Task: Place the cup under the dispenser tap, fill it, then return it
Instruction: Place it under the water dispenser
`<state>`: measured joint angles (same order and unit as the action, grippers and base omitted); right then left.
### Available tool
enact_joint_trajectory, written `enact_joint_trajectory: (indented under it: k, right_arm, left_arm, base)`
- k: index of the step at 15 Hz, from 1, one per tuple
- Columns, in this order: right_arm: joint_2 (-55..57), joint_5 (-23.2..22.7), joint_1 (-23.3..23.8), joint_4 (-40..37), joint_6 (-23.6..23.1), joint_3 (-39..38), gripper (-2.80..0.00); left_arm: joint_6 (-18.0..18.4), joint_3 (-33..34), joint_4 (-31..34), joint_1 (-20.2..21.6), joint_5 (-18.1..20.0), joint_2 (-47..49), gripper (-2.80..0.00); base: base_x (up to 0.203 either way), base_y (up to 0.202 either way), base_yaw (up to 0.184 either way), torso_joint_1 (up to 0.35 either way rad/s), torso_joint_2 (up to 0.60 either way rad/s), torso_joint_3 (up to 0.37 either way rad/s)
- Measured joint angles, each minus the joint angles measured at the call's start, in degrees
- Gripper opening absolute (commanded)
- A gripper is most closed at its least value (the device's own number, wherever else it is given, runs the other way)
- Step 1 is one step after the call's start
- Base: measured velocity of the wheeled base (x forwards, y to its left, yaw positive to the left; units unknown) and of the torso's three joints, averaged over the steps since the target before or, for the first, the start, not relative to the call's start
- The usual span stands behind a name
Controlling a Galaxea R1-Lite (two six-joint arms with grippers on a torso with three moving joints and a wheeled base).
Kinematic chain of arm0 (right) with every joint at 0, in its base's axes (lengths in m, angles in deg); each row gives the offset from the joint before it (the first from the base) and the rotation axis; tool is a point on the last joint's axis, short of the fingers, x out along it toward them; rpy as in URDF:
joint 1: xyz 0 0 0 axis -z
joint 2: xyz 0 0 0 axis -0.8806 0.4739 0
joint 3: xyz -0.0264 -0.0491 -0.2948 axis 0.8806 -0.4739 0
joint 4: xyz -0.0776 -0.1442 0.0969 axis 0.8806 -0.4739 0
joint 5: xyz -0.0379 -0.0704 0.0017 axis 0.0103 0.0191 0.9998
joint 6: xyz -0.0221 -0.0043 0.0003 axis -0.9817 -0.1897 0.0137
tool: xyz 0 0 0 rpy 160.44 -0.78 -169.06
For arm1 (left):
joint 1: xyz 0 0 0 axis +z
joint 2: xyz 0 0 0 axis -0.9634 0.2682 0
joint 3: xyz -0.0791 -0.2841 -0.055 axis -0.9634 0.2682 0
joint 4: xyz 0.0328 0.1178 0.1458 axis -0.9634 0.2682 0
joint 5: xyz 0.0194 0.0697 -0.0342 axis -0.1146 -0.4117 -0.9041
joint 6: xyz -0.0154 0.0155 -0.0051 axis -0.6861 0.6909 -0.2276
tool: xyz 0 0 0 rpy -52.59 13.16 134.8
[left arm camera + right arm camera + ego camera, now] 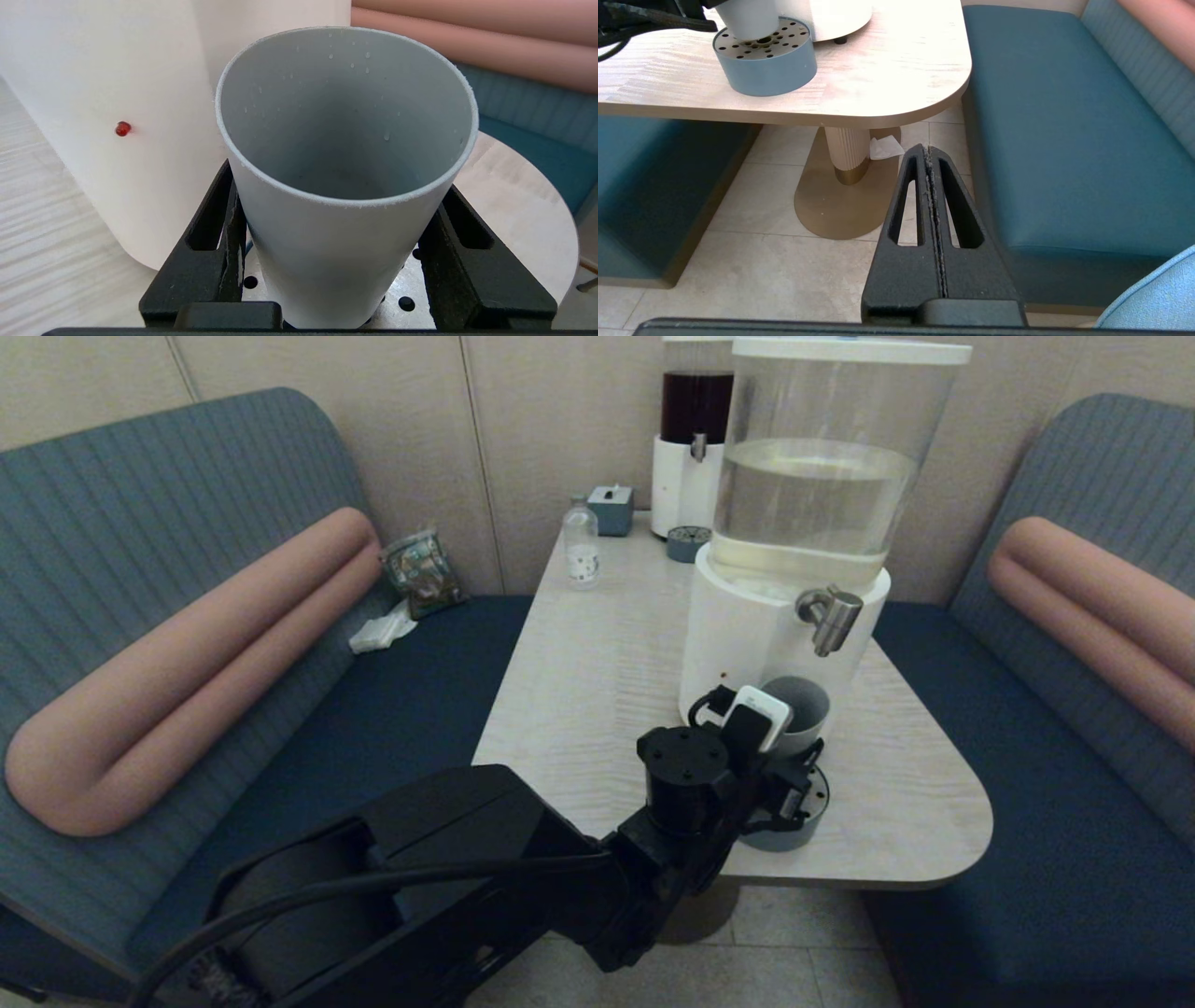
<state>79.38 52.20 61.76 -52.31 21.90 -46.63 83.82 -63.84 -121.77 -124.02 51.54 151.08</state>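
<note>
**Cup in the grip on the drip tray, below the tap**

The left end effector (343,261) has its two black fingers (205,261) pressed against either side of the cup (336,186), about half spread and closed on the cup's lower wall. The cup stands upright on the tray (766,70), a low round grey-blue piece with a perforated metal top, right against the white base of the large dispenser (738,635). In the head view the tap (829,616) hangs above the cup and a little to its right, so the mouth may not yet sit squarely under the spout.

Judging by the dry-looking bottom and only scattered droplets on the inner wall, the cup is empty: the step in hand appears to be placing it for filling. The next move would call for centring the mouth beneath the spout, then getting the tap to pour without tipping the cup.

The cup is a matte grey-blue tapered tumbler with a thin rim and no handle. The tap is a short brushed-steel angled spout. The dispenser's tank is clear and roughly half full of clear liquid. The table (597,691) is pale wood grain with rounded corners.

The right end effector (930,158) hangs parked beside the table over the tiled floor, fingers pressed together and holding nothing.
</note>
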Motion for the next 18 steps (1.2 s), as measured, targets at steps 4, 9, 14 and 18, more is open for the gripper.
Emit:
enact_joint_trajectory:
  k: [4, 9, 14, 18]
  right_arm:
    - [0.0, 0.0, 0.0, 0.05, 0.01, 0.0, -2.8]
    - [0.0, 0.0, -0.02, 0.04, 0.0, 0.0, -2.8]
    - [0.0, 0.04, -0.02, 0.02, 0.02, 0.0, -2.8]
    - [0.0, 0.0, -0.02, 0.03, 0.02, 0.0, -2.8]
  left_arm:
    - [0.01, -1.76, 0.77, 0.73, 0.0, 0.8, -2.8]
    - [0.0, -3.16, 0.85, 1.1, 0.0, 2.09, -2.8]
    - [0.02, -4.48, 1.27, 1.07, 0.0, 2.9, -2.8]
    - [0.08, -5.06, 1.38, 1.16, -0.16, 3.23, -2.8]
  base:
    - [0.0, 0.0, 0.0, 0.0, 0.0, 0.0]
    - [0.0, 0.0, 0.0, 0.0, 0.0, 0.0]
    - [0.0, 0.0, 0.0, 0.0, 0.0, 0.0]
    - [0.0, 0.0, 0.0, 0.0, 0.0, 0.0]
